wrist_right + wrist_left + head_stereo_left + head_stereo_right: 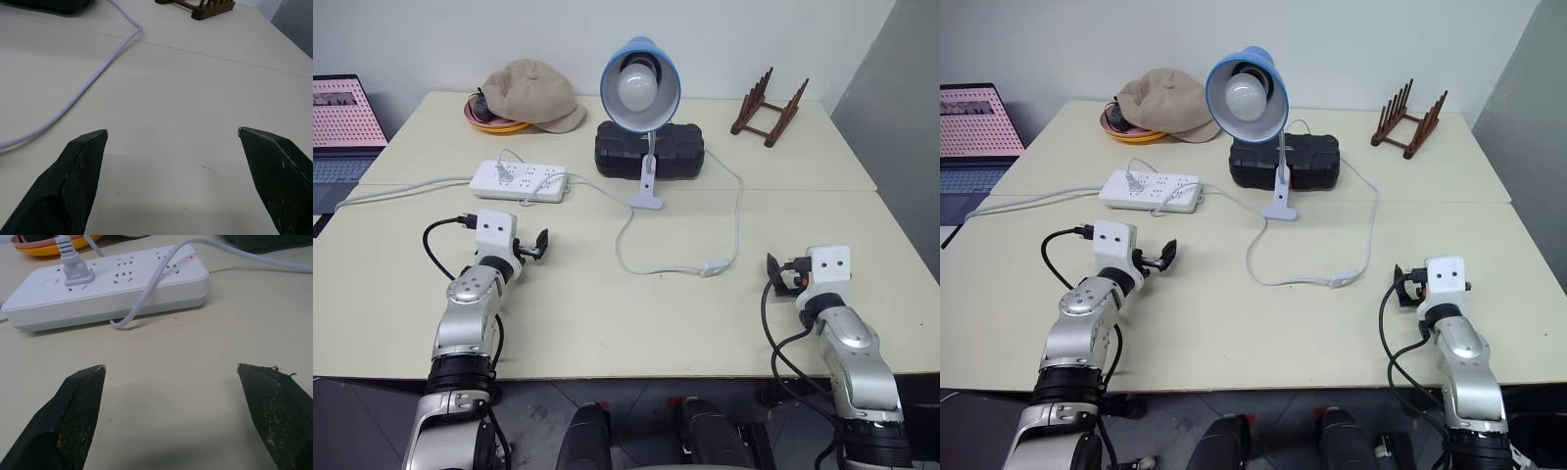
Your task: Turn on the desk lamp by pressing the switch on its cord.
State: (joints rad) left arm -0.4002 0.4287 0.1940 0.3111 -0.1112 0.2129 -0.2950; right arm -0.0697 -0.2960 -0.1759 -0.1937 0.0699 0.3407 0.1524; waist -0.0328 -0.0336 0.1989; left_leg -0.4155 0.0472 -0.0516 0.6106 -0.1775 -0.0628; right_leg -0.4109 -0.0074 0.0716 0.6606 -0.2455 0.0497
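Lamp: the lamp stands at mid-table, its clip base on the tabletop in front of a black case; the blue shade faces the camera with the white bulb showing, not visibly lit.
Cord: the cord runs from the base toward the near edge, curves right to the switch, then climbs back along the right side of the case; where it ends behind the case is hidden.
Switch: the switch lies flat on the table, between the two arms and nearer the right one, touched by nothing; its rocker is too small to read.
Left gripper: the left gripper hangs just above the table, fingers spread wide with nothing between them, aimed at the power strip; well apart from the switch.
Right gripper: the right gripper is also spread wide and empty, over bare table just right of the switch; in the head views its fingers are mostly hidden behind its white wrist block.
Power strip: one plug seated, a small red light on; its thick cable runs off the left table edge.
Far side: a cap covers most of a bowl; a wooden rack stands at the right.
Laptop: the laptop is cut off by the left edge.
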